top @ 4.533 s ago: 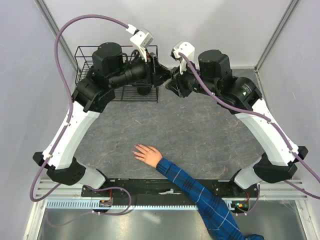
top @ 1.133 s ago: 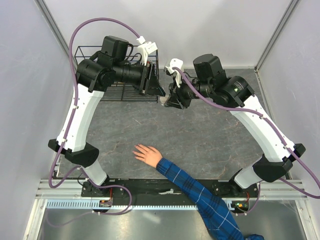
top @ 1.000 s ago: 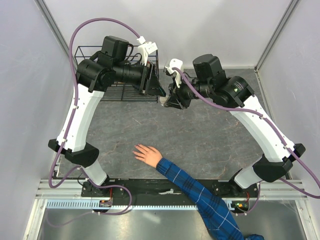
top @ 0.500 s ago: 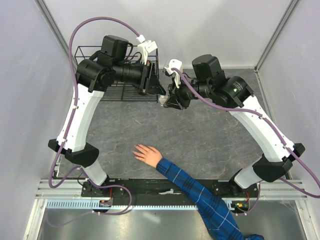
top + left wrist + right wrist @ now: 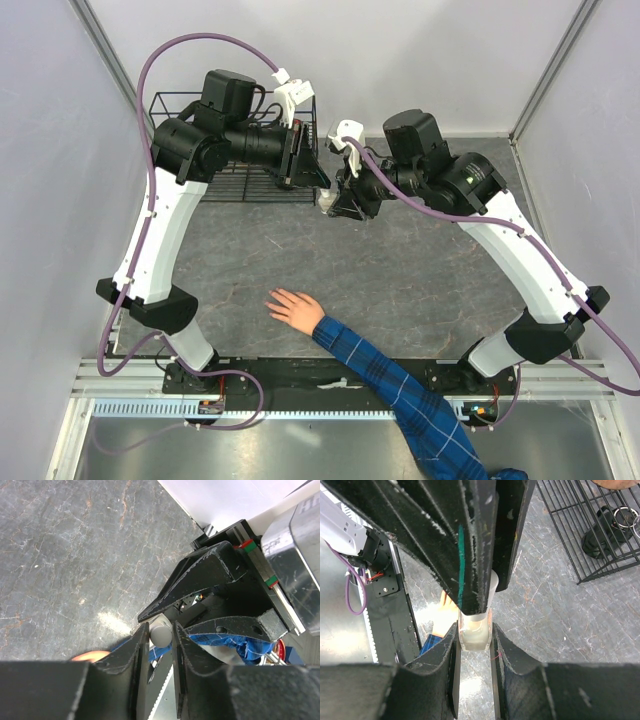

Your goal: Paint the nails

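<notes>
2 grippers meet mid-air just beside wire basket [image 5: 160, 100]: right gripper [image 5: 475, 627] clenched on clear bottle [image 5: 475, 639]; left gripper [image 5: 160, 640] jaws narrowed over last second, now pinching white cap [image 5: 161, 633]. You're at uncapping, no polish out yet. Nails [image 5: 270, 297] on hand [image 5: 297, 309] flat on table [image 5: 400, 270], well apart from bottle, path unobstructed. Watch basket behind left wrist.

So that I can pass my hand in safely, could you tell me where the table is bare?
Bare: the middle of the table, between the hand and the bottle, and rightward to the right arm. Crowded: far centre, where the left claw and right claw meet on that bottle beside the wire basket.
</notes>
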You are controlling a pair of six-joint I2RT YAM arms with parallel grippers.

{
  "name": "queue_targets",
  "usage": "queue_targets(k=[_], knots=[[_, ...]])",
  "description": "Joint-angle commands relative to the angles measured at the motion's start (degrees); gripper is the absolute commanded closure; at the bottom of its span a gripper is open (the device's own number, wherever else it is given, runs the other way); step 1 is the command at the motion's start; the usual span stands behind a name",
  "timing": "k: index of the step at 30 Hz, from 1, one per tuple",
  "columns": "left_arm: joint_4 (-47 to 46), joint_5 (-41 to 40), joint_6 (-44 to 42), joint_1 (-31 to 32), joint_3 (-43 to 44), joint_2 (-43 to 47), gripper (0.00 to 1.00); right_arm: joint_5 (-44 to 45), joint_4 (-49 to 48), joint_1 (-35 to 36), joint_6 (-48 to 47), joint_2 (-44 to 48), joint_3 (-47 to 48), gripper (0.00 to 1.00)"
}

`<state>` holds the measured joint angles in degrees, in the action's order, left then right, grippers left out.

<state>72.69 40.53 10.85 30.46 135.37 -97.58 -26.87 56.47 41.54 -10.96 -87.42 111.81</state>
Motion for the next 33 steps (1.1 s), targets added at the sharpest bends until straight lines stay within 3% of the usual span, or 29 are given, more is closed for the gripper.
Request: queue_targets(k=[1, 9, 18, 25, 28, 30, 33], knots=[[-0.44, 0.60, -1.62, 0.04, 0.86, 0.64, 0.67, 0.33, -1.10, 0.30, -0.47, -0.30, 2.62, 1.00], [-0.35, 0.77, -1.89, 0.04, 0.33, 0.81, 0.67, 0.15, -1.10, 0.21, -0.38, -0.56, 2.98, 1.00], [-0.18, 0.25, -2.59, 0.04, -1.16, 1.08, 0.58, -0.02, -1.01, 0.30, -0.11, -0.65, 3.33, 1.00], [-0.44, 0.42, -2.33, 0.04, -0.37, 0.64, 0.72, -0.46, -1.10, 0.38, -0.20, -0.83, 3.33, 1.00], [-0.70, 0.34, -1.89, 0.04, -0.28, 0.90, 0.93, 0.15, -1.01, 0.38, -0.29, -0.65, 3.15, 1.00], [-0.79, -0.36, -1.63, 0.04, 0.24, 1.07, 0.98, 0.33, -1.01, 0.38, -0.46, -0.56, 2.89, 1.00], [-0.79, -1.51, -1.54, -0.05, 1.38, 1.08, 0.98, 0.77, -1.01, 0.30, -0.29, -0.56, 2.45, 1.00]])
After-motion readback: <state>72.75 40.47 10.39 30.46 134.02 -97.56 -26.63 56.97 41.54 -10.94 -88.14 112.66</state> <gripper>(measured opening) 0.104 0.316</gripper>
